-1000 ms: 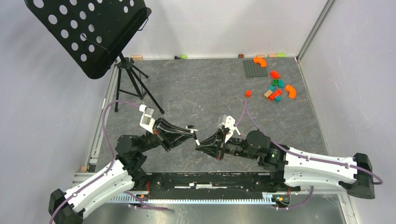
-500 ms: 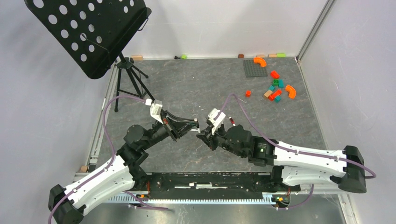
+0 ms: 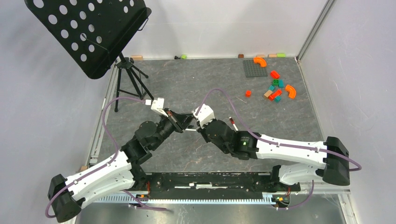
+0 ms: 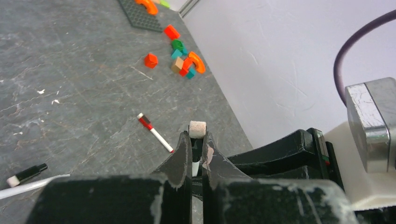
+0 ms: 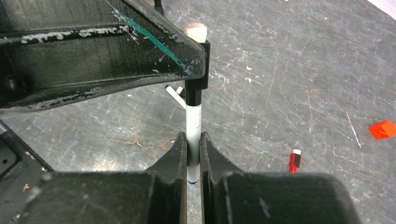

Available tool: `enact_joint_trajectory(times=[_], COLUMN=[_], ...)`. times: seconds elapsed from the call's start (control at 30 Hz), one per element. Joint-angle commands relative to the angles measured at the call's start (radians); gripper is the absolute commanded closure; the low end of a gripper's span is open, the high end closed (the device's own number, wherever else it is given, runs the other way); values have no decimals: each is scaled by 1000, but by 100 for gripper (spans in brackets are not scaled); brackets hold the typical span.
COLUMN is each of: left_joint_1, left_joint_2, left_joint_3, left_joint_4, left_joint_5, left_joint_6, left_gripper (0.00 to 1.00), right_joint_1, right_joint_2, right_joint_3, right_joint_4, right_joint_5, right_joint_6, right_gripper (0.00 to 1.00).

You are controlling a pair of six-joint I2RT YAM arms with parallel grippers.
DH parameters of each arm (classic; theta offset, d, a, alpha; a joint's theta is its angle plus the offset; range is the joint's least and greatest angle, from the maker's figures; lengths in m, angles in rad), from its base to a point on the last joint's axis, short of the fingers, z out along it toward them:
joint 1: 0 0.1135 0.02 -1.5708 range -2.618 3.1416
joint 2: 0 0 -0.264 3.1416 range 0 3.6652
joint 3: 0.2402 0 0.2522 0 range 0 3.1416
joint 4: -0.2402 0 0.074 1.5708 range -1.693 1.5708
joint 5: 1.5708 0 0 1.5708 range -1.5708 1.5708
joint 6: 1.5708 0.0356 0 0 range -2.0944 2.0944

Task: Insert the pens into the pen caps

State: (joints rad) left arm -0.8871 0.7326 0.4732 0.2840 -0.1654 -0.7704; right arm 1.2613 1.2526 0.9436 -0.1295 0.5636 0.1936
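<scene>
Right hand (image 5: 193,136) is pinched narrow on the white barrel of the black pen (image 5: 193,119), gripping it near its back end so most of its length sticks out past the fingers; left hand (image 4: 196,140) is pinched just as tight on the black cap (image 4: 197,129), whose pale felt end pokes out above its fingertips; both things are held up off the table (image 4: 70,93), the two hands nose to nose.

From the right wrist view the pen's dark front seems to sit in the mouth of the cap; whether it is pushed home I cannot tell.

The main risk is a crooked push; if pen and cap are not in line, the tip would jam on the rim and the barrel could slide back through the fingers or swing sideways. The cap is held only between fingertips; a hard shove might pop it out and send it rolling. Letting go too soon would leave it loose.

The red pen (image 4: 155,133) lies on the table beyond, its cap already on.
</scene>
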Motion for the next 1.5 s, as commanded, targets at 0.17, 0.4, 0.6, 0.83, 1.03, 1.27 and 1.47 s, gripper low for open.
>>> enact_joint_trajectory(times=[0.17, 0.4, 0.6, 0.83, 1.03, 1.27, 1.47], left_joint_1=[-39, -39, -39, -39, -39, -38, -39], left_joint_2=[-33, -179, -306, -449, -442, -397, -368], left_joint_3=[-9, 18, 11, -62, -76, -76, -77], left_joint_4=[-242, -272, -233, -94, 13, 70, 84], left_joint_5=[50, 48, 158, 367, 561, 637, 661], left_joint_6=[-4, 94, 199, 283, 302, 292, 284], left_gripper=[92, 60, 18, 8, 18, 33, 59], right_joint_1=[-11, -11, -11, -11, -11, -11, -11], right_joint_2=[-43, -136, -226, -301, -294, -275, -272], right_joint_3=[68, -116, -237, -283, -263, -252, -241], right_joint_4=[278, 350, 376, 388, 394, 412, 410], right_joint_5=[-17, -175, -308, -601, -820, -880, -885], right_joint_6=[-12, 36, 57, 48, 44, 49, 49], right_gripper=[100, 100, 100, 100, 100, 100, 100])
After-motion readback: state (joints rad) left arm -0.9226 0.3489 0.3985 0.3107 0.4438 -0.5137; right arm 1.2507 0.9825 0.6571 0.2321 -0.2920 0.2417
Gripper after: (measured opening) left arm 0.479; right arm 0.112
